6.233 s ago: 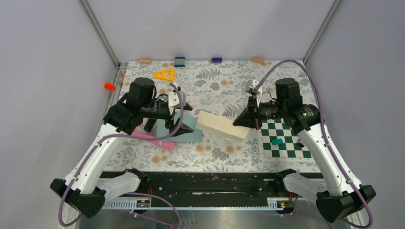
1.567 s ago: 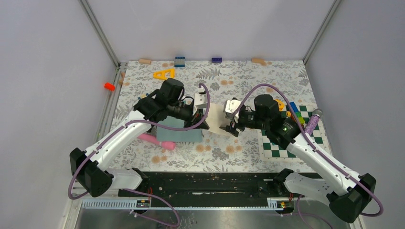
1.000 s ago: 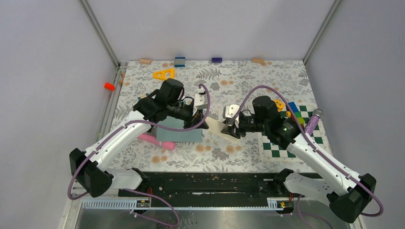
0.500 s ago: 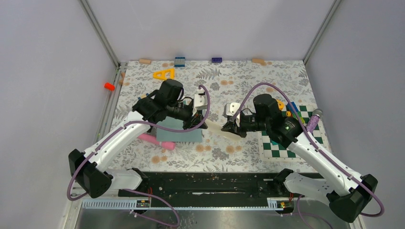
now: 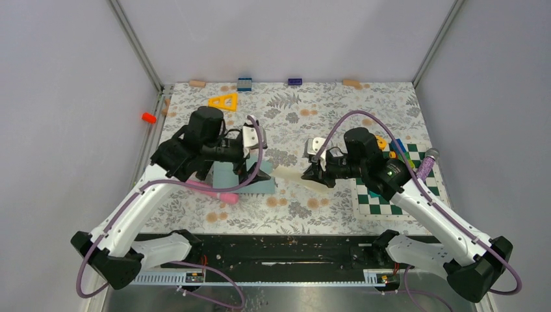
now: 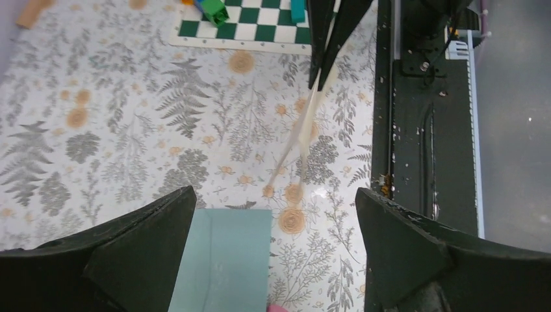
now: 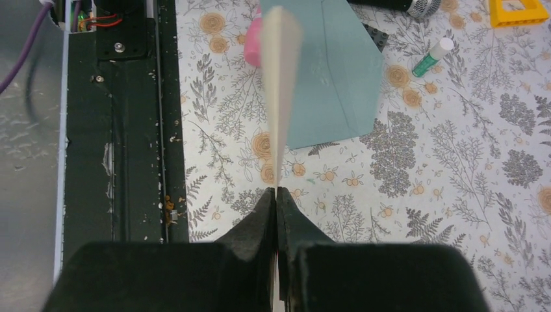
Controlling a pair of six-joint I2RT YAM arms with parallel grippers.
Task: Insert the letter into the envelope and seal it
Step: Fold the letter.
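Note:
The letter is a folded cream sheet held off the table, edge-on in both wrist views. My right gripper is shut on its middle. The teal-grey envelope lies flat on the floral table, left of the letter. My left gripper hangs wide open over the envelope's right end, holding nothing and a short way from the letter's free end.
A pink object lies at the envelope's near edge. The checkerboard mat with coloured blocks and a purple microphone sit on the right. A yellow triangle and small blocks line the far edge. A white-capped green tube lies beyond the envelope.
My left gripper has opened, let go of the letter and drawn back to the left. My right gripper has shut on the letter's middle and now holds it alone.

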